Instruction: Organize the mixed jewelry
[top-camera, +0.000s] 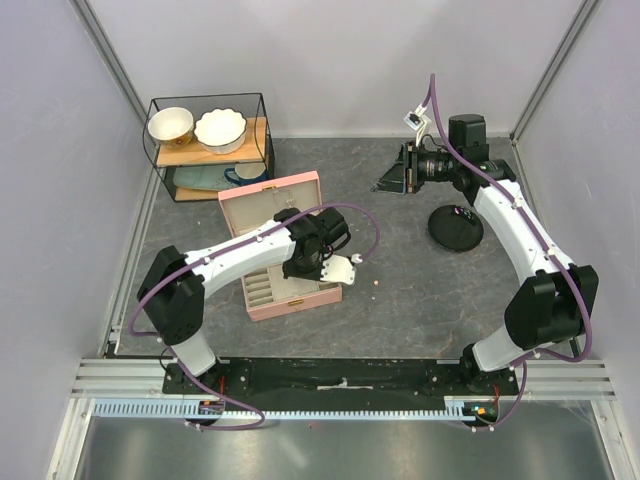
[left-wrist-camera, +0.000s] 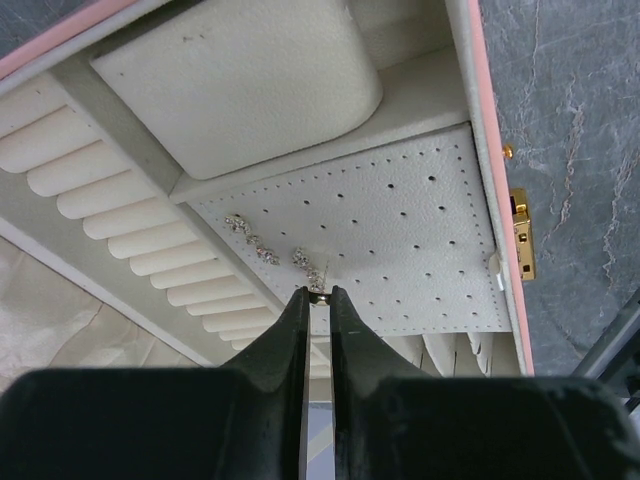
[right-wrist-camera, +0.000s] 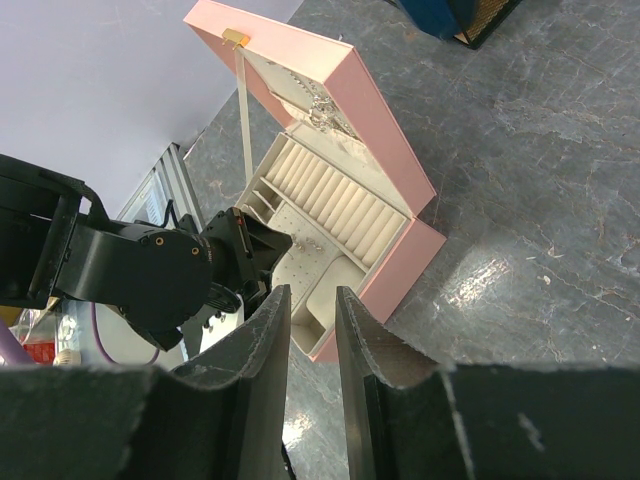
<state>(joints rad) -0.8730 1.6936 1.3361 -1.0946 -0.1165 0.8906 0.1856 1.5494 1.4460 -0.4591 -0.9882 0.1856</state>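
Silvery glittering chain (left-wrist-camera: 266, 254) on perforated pad (left-wrist-camera: 420, 235)

My left arm reaches from the table's near-left corner toward its middle. My left gripper (left-wrist-camera: 318, 296) points down, jaws pinched on the end of the silvery chain (left-wrist-camera: 262, 250). My right gripper (right-wrist-camera: 312, 305) hangs raised near the far edge, jaws slightly apart.

L arm (top-camera: 235, 255) & R arm (top-camera: 520, 225): white links w/ bulky black joint housings. Purple cables (top-camera: 432, 105) loop along each. Black base plate (top-camera: 300, 375) under both. L tool (left-wrist-camera: 319, 295) & R tool (right-wrist-camera: 312, 295): matte black fingers, tapered tips.
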